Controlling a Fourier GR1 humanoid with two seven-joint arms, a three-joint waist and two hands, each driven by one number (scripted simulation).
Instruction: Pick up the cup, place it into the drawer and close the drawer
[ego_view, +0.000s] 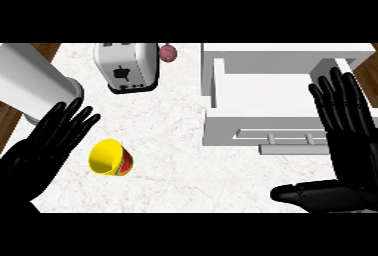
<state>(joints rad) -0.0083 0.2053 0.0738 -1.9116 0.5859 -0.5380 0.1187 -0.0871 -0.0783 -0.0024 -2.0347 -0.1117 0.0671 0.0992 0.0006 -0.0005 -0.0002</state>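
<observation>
Left hand (40, 150): you see it at the lower left of the frame, fingers straight and spread, grasping nothing.
Right hand (347, 135): at the right edge, released too, fingers pointing up over the drawer's front, thumb out toward the left.
Cup (111, 158): yellow, lying tipped on the desk (184, 170) just right of your left hand, apart from it.
Drawer (258, 107): white, pulled open, upper right.
Toaster (127, 67): top centre-left.
Grey cylinder (33, 82): upper left.

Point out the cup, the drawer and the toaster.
cup (108, 156): head view, on its yellow inside.
drawer (260, 91): head view, on its open white floor.
toaster (125, 62): head view, on its silver side.
</observation>
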